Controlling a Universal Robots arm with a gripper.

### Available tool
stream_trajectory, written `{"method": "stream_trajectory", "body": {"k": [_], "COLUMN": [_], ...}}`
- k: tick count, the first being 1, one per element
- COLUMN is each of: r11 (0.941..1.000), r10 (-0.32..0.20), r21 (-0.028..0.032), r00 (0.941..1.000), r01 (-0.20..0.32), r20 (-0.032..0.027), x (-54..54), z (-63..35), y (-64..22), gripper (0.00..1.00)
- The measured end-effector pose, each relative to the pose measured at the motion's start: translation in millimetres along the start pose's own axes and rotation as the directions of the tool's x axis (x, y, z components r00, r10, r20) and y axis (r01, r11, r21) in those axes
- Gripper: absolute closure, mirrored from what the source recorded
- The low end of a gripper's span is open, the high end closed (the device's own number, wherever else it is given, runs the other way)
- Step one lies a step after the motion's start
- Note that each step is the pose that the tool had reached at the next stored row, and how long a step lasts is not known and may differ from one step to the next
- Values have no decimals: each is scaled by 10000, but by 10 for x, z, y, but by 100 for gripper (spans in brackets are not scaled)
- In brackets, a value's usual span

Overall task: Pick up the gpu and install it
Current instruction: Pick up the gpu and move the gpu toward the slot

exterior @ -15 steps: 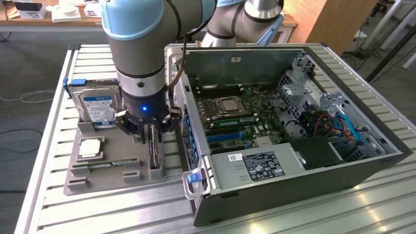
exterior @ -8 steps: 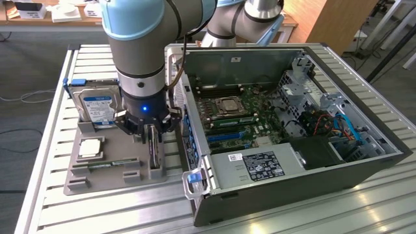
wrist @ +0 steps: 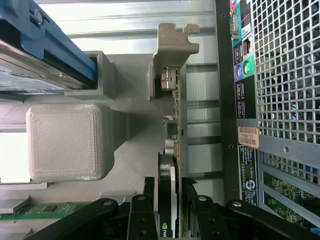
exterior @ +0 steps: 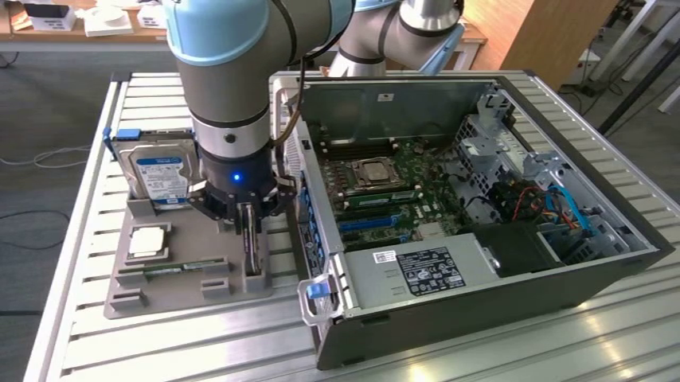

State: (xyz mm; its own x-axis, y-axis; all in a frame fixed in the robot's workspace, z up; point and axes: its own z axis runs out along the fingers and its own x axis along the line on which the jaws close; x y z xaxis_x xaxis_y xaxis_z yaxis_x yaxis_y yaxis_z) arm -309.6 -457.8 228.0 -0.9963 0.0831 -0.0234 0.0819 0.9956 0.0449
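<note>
Gpu (wrist: 176, 130) stands on edge under the claw (wrist: 169, 186), which is lowered over its top edge; whether it pinches the card, I cannot tell. Card sits slotted in the gray holder (wrist: 135, 150), beside the case (exterior: 478, 302), on the tabletop (exterior: 159, 350).

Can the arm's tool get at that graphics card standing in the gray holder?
Probably yes. The tool hangs right at the gpu, which stands on edge in the gray holder. The hard drive on one side and the computer case on the other leave its way free.
</note>
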Motion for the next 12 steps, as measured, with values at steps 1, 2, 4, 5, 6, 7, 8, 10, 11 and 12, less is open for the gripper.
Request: {"method": "stream_trajectory", "body": {"k": [1,2,4,5,6,7,8,10,11,12], "r11": [10000,10000,10000,10000,10000,10000,10000,10000,10000,10000], "r10": [0,0,0,0,0,-1,-1,-1,0,0], "r21": [0,1,0,0,0,1,2,1,1,1], "r00": [10000,10000,10000,10000,10000,10000,10000,10000,10000,10000], "r01": [0,0,0,0,0,1,1,1,0,0], "r20": [0,0,0,0,0,1,-2,-2,-2,-1], "x": [0,0,0,0,0,0,0,0,0,0], "z": [0,0,0,0,0,0,-1,-1,-1,-1], "y": [0,0,0,0,0,0,0,0,0,0], "gripper": [65,65,65,65,65,67,73,73,73,73]}}
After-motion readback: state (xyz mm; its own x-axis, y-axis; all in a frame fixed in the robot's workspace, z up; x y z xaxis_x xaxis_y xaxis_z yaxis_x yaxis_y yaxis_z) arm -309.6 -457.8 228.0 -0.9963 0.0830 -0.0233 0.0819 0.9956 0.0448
